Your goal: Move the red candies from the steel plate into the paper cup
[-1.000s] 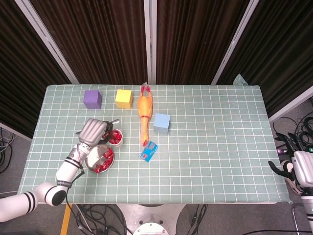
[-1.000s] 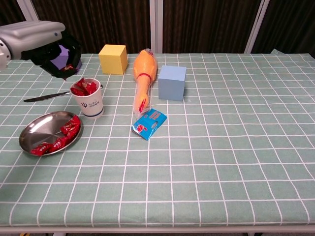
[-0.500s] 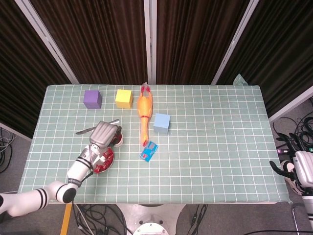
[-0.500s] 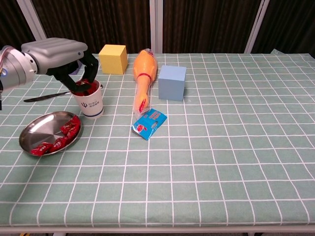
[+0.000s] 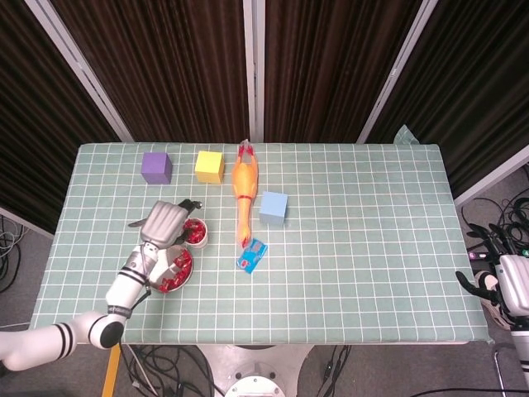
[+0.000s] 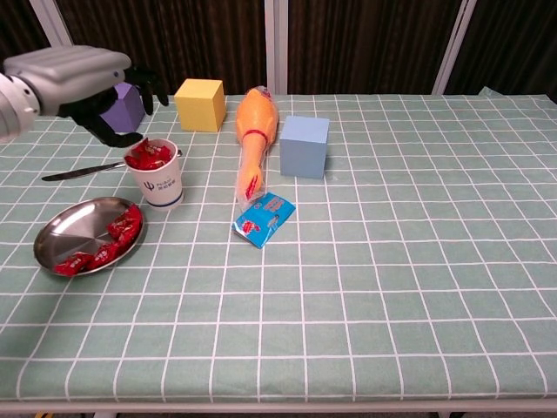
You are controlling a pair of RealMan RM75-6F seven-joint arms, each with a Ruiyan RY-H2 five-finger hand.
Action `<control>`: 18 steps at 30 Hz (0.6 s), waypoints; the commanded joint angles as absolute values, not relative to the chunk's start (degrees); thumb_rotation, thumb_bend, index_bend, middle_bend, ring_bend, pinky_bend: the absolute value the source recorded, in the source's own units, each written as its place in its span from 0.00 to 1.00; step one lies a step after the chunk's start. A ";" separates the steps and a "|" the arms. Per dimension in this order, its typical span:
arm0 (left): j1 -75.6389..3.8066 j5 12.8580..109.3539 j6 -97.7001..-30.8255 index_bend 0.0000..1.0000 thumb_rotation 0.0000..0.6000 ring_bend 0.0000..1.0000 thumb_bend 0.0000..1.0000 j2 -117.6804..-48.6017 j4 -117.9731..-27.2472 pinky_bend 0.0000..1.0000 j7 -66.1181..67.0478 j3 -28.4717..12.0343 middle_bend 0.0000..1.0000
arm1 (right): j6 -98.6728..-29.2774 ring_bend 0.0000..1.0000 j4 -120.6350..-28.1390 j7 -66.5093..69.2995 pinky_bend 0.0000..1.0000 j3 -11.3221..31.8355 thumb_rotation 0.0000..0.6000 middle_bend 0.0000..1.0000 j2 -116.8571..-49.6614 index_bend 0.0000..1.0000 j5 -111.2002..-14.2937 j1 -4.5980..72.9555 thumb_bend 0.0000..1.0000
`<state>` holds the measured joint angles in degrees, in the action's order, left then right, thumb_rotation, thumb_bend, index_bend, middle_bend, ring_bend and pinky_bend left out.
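The steel plate [image 6: 63,235] lies at the front left with several red candies [image 6: 115,232] along its right and front side; the head view shows the plate [image 5: 157,275] below the cup. The white paper cup [image 6: 159,182] stands just behind it, piled with red candies [image 6: 149,154]. My left hand [image 6: 80,77] hovers above and to the left of the cup, its dark fingers [image 6: 122,109] apart and empty. In the head view the left hand [image 5: 164,222] covers the cup's left edge [image 5: 197,234]. My right hand [image 5: 498,281] hangs off the table's right edge, fingers spread, holding nothing.
A purple cube [image 6: 129,97] sits partly behind my left hand. A yellow cube [image 6: 199,104], an orange rubber chicken [image 6: 254,131], a light blue cube [image 6: 304,145] and a blue packet [image 6: 264,218] lie right of the cup. A metal utensil [image 6: 83,171] lies left of it.
Half a second ago my left hand's fingers reached into the cup's mouth. The hand has now lifted up and left, away from the cup, empty. The right hand stayed put.
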<state>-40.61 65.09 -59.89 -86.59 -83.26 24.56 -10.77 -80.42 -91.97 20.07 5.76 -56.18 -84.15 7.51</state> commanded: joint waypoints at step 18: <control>-15.10 72.43 -84.79 0.31 1.00 0.22 0.33 -67.31 -88.96 0.31 12.09 -2.58 0.29 | -81.67 0.00 -89.09 16.83 0.12 5.73 1.00 0.12 -58.68 0.10 -83.44 6.84 0.20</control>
<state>-16.83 71.40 -83.40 -68.25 -88.35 12.08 -4.08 -81.47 -89.17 16.95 5.70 -58.47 -83.63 7.02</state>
